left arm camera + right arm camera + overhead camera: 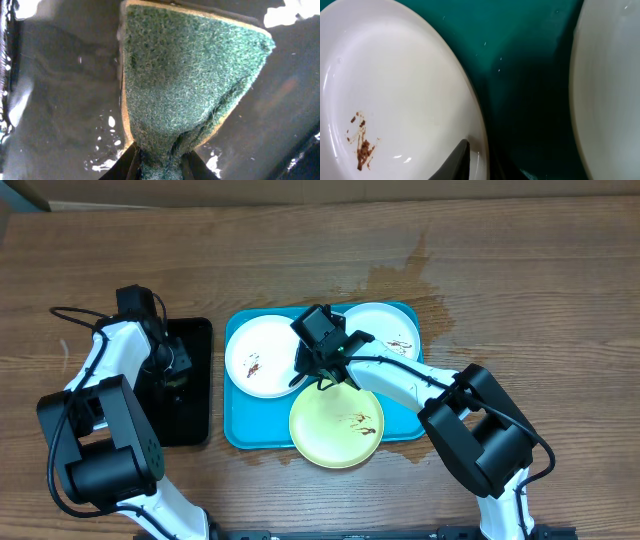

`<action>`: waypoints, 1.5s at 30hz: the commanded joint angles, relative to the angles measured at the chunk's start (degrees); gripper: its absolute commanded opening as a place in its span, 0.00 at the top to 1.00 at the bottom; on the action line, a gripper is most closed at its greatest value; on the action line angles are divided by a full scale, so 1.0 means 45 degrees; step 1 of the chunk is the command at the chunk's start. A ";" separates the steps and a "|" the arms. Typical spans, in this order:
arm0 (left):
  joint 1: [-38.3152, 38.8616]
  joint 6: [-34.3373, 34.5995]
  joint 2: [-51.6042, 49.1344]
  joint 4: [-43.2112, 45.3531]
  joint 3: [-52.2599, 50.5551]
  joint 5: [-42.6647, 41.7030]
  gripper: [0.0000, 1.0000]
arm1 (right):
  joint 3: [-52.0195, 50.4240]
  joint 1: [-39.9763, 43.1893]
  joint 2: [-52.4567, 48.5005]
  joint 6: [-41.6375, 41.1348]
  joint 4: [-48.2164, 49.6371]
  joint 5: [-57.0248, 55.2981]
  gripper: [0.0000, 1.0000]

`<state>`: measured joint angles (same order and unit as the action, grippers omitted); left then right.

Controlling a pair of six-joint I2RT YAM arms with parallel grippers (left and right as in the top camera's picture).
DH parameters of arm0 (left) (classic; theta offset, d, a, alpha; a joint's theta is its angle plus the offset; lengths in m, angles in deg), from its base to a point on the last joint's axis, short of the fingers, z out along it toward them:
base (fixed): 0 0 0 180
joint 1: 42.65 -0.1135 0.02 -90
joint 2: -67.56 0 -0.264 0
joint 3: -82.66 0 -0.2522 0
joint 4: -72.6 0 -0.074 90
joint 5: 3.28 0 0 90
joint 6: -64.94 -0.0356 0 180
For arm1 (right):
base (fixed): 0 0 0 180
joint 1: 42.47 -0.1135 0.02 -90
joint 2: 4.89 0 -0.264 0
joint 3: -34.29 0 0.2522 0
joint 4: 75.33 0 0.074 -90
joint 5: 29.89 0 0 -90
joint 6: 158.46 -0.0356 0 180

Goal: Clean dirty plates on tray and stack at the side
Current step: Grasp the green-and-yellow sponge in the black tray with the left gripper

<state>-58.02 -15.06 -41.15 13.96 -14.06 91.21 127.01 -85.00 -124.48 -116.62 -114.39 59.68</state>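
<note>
The turquoise tray point(238, 425) holds a white plate point(258, 358) on the left, a white plate point(388, 332) at the back right and a pale yellow-green plate point(336, 426) overhanging its front edge. All three have brown smears. My right gripper point(322, 365) sits at the left white plate's right rim. In the right wrist view one finger lies on that plate point(395, 90) just inside the rim, and the gripper point(485, 167) pinches the rim. My left gripper point(170, 365) is over the black tray and is shut on a green sponge point(185, 75).
The black tray point(192, 425) lies left of the turquoise tray and its bottom looks wet point(60, 100). A damp stain point(410, 275) marks the wooden table behind the tray. Another plate's edge point(610, 100) shows across bare tray floor point(530, 75).
</note>
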 commanded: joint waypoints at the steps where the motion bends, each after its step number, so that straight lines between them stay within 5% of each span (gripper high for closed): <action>1: 0.0015 -0.0816 -0.0151 0.0180 -0.0044 -0.0330 0.61 | -0.0141 -0.0087 -0.0049 0.0034 0.0039 -0.0136 0.84; 10: 0.0010 -0.0860 -0.0151 -0.0049 0.1472 -0.0204 0.58 | -0.0141 -0.0087 -0.0049 0.0039 0.0039 -0.0141 0.80; 15: 0.0005 -0.1195 -0.0151 -0.0053 0.1676 -0.0321 0.00 | -0.0141 -0.0087 -0.0049 0.0039 0.0044 -0.0141 0.78; 18: 0.0005 -0.1384 -0.0151 0.0039 0.1676 -0.0384 0.00 | -0.0141 -0.0087 -0.0049 0.0039 0.0068 -0.0141 0.77; 20: 0.0005 -0.1899 -0.0151 0.0039 0.1671 -0.0583 0.44 | -0.0141 -0.0087 -0.0049 0.0039 0.0102 -0.0141 0.76; 21: 0.0005 -0.1943 -0.0155 0.0049 0.1666 -0.0573 0.55 | -0.0141 -0.0087 -0.0049 0.0039 0.0117 -0.0141 0.76; 22: 0.0005 -0.1943 -0.0155 0.0126 0.1656 -0.0578 0.58 | -0.0141 -0.0087 -0.0049 0.0039 0.0136 -0.0141 0.76; 24: 0.0005 -0.1943 -0.0155 0.0476 0.1632 -0.0578 0.39 | -0.0141 -0.0087 -0.0049 0.0039 0.0136 -0.0141 0.75; 27: 0.0005 -0.1943 -0.0155 0.1039 0.1549 -0.0573 0.38 | -0.0141 -0.0087 -0.0049 0.0039 0.0141 -0.0141 0.75; 29: 0.0005 -0.1943 -0.0155 0.1360 0.1457 -0.0573 0.75 | -0.0141 -0.0087 -0.0049 0.0039 0.0141 -0.0141 0.75; 32: 0.0005 -0.1943 -0.0155 0.1666 0.1433 -0.0573 0.96 | -0.0141 -0.0087 -0.0049 0.0039 0.0136 -0.0141 0.75; 34: 0.0005 -0.1943 -0.0155 0.1753 0.1433 -0.0578 0.96 | -0.0141 -0.0087 -0.0049 0.0039 0.0141 -0.0141 0.75; 35: 0.0005 -0.1943 -0.0155 0.1753 0.1433 -0.0578 0.85 | -0.0141 -0.0087 -0.0049 0.0039 0.0141 -0.0141 0.75; 36: 0.0005 -0.1943 -0.0155 0.1749 0.1433 -0.0583 0.41 | -0.0141 -0.0087 -0.0049 0.0034 0.0146 -0.0141 0.75; 37: 0.0005 -0.1943 -0.0155 0.1739 0.1423 -0.0583 0.39 | -0.0141 -0.0087 -0.0049 0.0039 0.0155 -0.0141 0.75; 38: 0.0005 -0.1943 -0.0155 0.1744 0.1399 -0.0578 0.48 | -0.0141 -0.0087 -0.0049 0.0039 0.0185 -0.0141 0.75; 39: 0.0005 -0.1943 -0.0155 0.1753 0.1379 -0.0578 0.80 | -0.0141 -0.0087 -0.0049 0.0034 0.0189 -0.0141 0.75; 40: 0.0005 -0.1943 -0.0155 0.1783 0.1350 -0.0578 0.96 | -0.0141 -0.0087 -0.0049 0.0034 0.0189 -0.0141 0.75; 45: 0.0005 -0.1943 -0.0155 0.2074 0.1146 -0.0578 0.96 | -0.0141 -0.0087 -0.0049 0.0039 0.0185 -0.0141 0.75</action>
<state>-58.02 -23.74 -41.45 22.77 -7.87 89.04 127.01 -85.00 -124.48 -116.44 -113.61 59.68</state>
